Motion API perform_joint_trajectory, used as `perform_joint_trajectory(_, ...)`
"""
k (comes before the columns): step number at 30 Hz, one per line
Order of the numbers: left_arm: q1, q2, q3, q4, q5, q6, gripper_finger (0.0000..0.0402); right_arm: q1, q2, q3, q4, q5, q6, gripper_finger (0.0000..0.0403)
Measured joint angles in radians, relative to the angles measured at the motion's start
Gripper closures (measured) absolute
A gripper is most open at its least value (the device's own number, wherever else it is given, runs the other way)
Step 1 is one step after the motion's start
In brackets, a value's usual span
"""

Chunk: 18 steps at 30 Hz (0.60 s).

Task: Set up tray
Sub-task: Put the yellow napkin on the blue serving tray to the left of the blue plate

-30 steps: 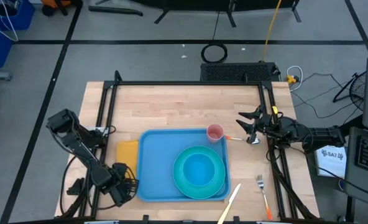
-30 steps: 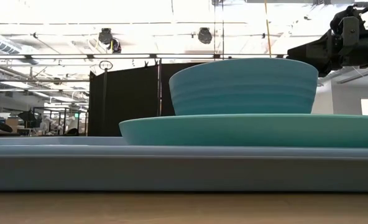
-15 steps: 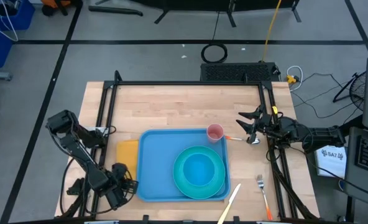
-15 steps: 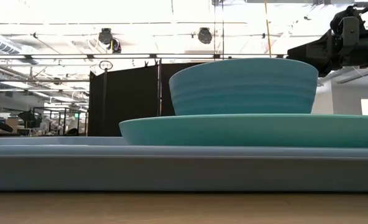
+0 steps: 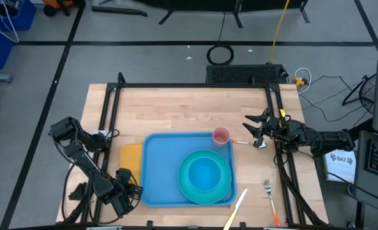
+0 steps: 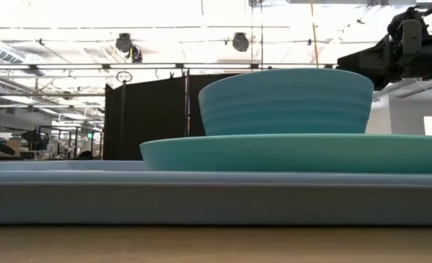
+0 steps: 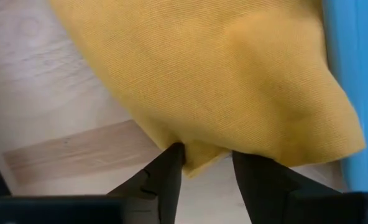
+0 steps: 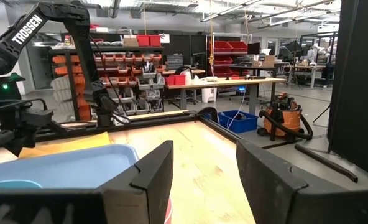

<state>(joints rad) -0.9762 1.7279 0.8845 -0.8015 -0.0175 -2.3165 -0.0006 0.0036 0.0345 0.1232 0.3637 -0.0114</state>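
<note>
The tray (image 5: pixel 160 166) lies flat on the desk (image 5: pixel 182 108), low of centre, a turquoise plate (image 5: pixel 205 176) and bowl (image 6: pixel 285 101) stacked at its 4 o'clock corner and a small pink cup (image 5: pixel 221 135) standing at its 1 o'clock corner. Off its 9 o'clock edge a yellow napkin (image 7: pixel 215 74) rests on the wood, touching the rim and partly tucked beside it.

At the tray's 8 o'clock corner the left hand (image 7: pixel 202 163) is down at the napkin's near corner — its two fingers narrowly parted, one to each side of the cloth's tip, with no firm pinch visible. The right hand (image 5: pixel 258 133) hovers off the tray's 2 o'clock side, fingers apart and holding nothing, high above a spoon (image 5: pixel 253 144) lying by the cup. A fork (image 5: pixel 269 191) and a pale knife (image 5: pixel 237 206) lie on the desk at 4 o'clock of the tray.

The step in hand appears to be picking up the napkin. The next move likely calls for the fingers to close squarely on the fabric's corner — thin cloth slips easily — before lifting it onto the tray.
</note>
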Motion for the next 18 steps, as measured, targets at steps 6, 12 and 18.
perform_joint_trajectory(6,-0.001,-0.003,-0.001,-0.016,-0.011,-0.011,0.0321,0.000,0.000,0.000,0.000,0.000,0.000,0.0236)
perform_joint_trajectory(12,-0.003,-0.003,-0.001,-0.045,-0.047,-0.015,0.0393,0.000,0.000,0.000,0.000,0.000,0.000,0.0236)
perform_joint_trajectory(18,0.000,-0.024,0.020,-0.127,-0.138,0.007,0.0397,0.000,0.000,0.000,-0.001,0.000,0.000,0.0236)
